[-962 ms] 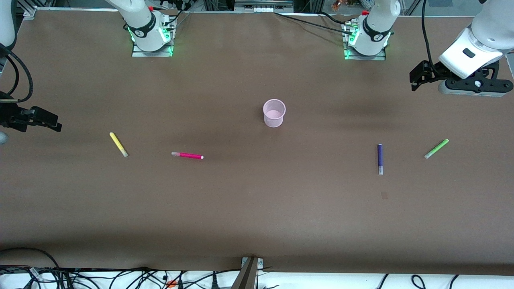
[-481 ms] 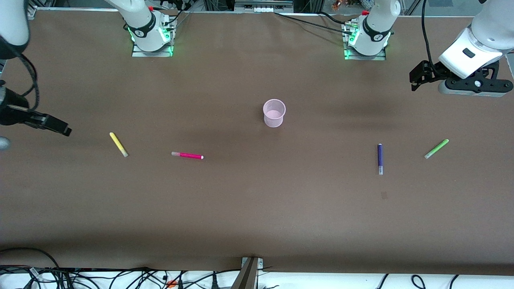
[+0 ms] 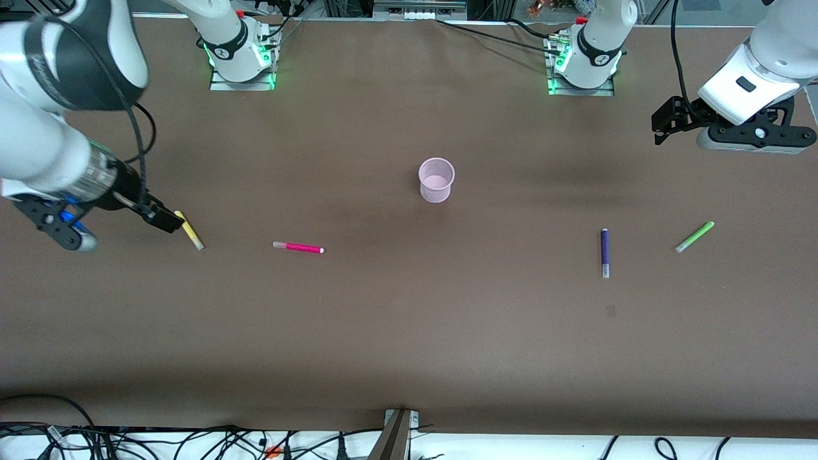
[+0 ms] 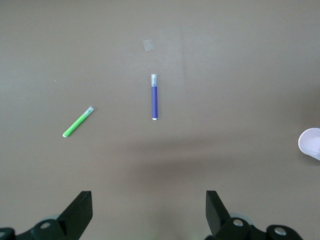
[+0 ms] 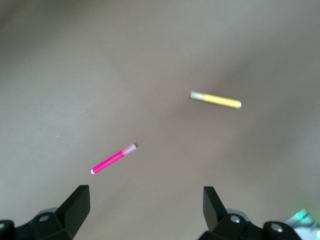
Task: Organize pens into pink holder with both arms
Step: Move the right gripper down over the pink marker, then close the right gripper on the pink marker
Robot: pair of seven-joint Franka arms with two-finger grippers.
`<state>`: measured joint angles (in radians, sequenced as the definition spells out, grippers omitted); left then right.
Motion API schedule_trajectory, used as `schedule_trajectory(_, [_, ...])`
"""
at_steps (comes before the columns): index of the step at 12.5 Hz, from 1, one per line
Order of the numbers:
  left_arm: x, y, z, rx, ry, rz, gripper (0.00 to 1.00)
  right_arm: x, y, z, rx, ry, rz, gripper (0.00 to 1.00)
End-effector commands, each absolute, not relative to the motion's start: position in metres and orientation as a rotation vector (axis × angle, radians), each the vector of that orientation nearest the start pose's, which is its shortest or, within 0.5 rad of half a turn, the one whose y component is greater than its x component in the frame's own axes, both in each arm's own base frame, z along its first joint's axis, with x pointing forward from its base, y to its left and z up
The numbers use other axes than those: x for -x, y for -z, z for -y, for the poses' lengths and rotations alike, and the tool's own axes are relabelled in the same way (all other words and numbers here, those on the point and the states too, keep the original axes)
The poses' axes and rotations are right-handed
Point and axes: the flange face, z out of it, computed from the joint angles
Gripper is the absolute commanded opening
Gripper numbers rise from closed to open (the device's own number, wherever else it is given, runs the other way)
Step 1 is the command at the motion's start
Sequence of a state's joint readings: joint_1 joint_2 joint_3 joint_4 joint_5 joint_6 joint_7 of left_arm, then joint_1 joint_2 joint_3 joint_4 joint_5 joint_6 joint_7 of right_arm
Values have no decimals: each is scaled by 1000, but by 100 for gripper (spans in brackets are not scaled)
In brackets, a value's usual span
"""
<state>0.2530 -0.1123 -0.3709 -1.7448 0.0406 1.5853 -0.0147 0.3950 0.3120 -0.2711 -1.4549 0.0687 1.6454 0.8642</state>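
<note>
Nothing in the holder (image 3: 436, 179) yet: it stands upright and empty mid-worktop (image 3: 409, 332), nearer the arm bases than any of the pens. All four pens lie flat on the brown worktop, so the whole job is still ahead.

Toward the right arm's end lie the yellow pen (image 3: 190, 230) and the pink pen (image 3: 298, 247), well apart from each other, the pink one closer to the holder. Toward the left arm's end lie the purple pen (image 3: 604, 252) and the green pen (image 3: 694, 237), the green one out toward the worktop's edge.

The right arm is stretched out over its end of the worktop, wrist angled down. The right tool (image 3: 167, 220) is still high above the worktop, fingers spread wide and empty. Its wrist view shows both dark fingers apart with the yellow pen (image 5: 215, 100) and pink pen (image 5: 113, 158) ahead of them on the worktop. My read: pink goes first.

The left arm waits, held high off toward its own end. The left tool (image 3: 666, 122) hangs in the air above the worktop, splayed wide, nothing in it. Its wrist camera looks down on the purple pen (image 4: 154, 97) and green pen (image 4: 78, 122), with a sliver of the holder (image 4: 310, 142) at the frame edge.
</note>
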Motion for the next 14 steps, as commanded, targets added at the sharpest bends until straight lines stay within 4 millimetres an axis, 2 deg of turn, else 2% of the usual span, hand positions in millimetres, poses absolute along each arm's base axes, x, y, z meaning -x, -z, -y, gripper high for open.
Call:
schedule_trajectory(1, [-513, -606, 69, 3054, -73, -160, 100, -643, -452, -153, 2917, -134, -1454, 99])
schedule_trajectory(3, [-513, -606, 69, 3054, -73, -160, 100, -649, -408, -186, 2867, -112, -1597, 99])
schedule_trajectory(4, [-512, -606, 69, 3054, -73, -162, 100, -646, -382, -209, 2815, -111, -1688, 99])
schedule_trajectory(6, [-512, -606, 69, 3054, -73, -162, 100, -632, -338, -238, 2736, -75, -1826, 99])
schedule_trajectory(7, [-513, -606, 69, 3054, -73, -160, 100, -624, -319, -247, 2709, -47, -1842, 99])
schedule_trajectory(9, [-512, -606, 69, 3054, -73, -162, 100, -614, -293, -257, 2631, 27, -1872, 99])
schedule_trajectory(14, [-512, -606, 69, 3054, -73, -162, 100, -602, -232, -239, 2535, 144, -1858, 99])
